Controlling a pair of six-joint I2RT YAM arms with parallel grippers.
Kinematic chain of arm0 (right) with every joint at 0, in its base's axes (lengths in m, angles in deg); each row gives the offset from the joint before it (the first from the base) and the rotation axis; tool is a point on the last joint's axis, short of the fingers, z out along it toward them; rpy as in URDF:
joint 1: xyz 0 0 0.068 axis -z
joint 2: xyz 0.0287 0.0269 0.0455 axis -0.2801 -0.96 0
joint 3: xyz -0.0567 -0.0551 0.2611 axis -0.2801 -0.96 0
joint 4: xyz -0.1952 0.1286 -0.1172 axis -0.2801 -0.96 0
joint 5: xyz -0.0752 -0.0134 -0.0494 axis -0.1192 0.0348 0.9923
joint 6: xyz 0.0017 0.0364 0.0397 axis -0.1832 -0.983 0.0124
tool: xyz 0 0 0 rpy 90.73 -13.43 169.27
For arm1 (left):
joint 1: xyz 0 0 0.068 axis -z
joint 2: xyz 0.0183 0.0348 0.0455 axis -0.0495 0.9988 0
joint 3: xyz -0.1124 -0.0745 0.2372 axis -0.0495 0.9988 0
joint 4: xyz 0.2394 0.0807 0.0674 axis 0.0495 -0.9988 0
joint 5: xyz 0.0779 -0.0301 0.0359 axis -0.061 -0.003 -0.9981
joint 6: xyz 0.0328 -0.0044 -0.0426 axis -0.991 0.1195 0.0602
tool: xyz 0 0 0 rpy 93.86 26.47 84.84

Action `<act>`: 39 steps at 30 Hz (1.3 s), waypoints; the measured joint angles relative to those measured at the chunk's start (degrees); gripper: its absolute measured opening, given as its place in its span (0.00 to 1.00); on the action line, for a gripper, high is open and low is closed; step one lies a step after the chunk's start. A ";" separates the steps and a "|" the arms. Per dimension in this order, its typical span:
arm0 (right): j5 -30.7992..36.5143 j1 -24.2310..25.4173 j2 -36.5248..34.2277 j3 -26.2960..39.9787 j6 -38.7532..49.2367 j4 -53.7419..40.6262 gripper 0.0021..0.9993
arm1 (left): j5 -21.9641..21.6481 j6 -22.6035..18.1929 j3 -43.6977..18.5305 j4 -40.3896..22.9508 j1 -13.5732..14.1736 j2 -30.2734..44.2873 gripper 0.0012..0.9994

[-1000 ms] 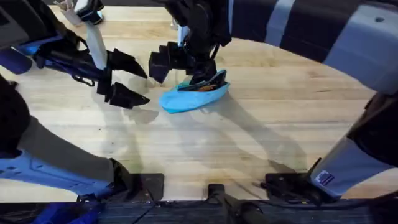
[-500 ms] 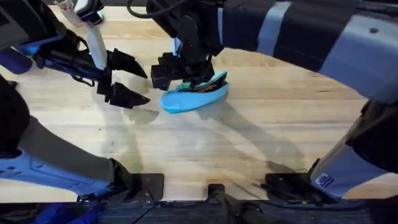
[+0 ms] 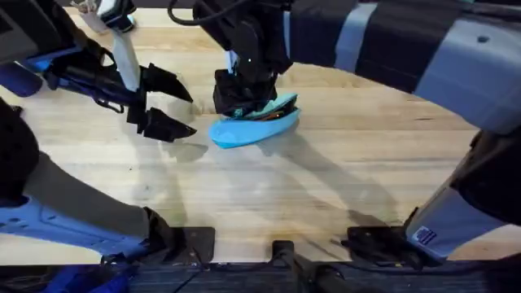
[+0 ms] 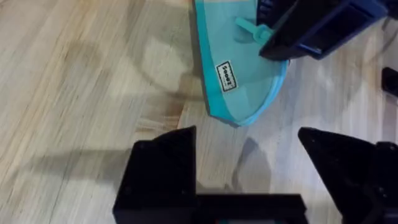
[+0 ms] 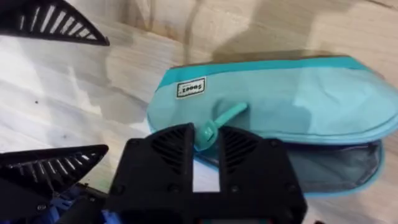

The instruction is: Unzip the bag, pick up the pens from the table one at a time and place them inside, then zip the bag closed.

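Clamped on the turquoise zip pull point(image 5: 219, 120), the right gripper point(image 5: 206, 144) sits at one end of the bag point(image 3: 254, 128), its two black fingers pressed nearly together with the pull's tab sticking out between them. That light-blue pouch lies on its side on the table point(image 3: 326, 187), near the middle of the far half in the overhead view, with the right arm reaching across from the lower right and coming down over it. A small white label point(image 5: 191, 88) is sewn near the end where the pull is held. Along the pouch's length the zip gapes, showing dark lining point(image 5: 336, 168). Just beside the pouch's left end, the left gripper point(image 3: 167, 104) hovers with its black fingers spread wide and nothing between them; the pouch's tip lies just ahead of them in the left wrist view.
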 joint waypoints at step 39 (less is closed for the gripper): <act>0.44 0.00 2.78 2.54 9.30 -0.46 0.03 | 0.38 0.00 0.12 0.74 3.93 0.00 1.00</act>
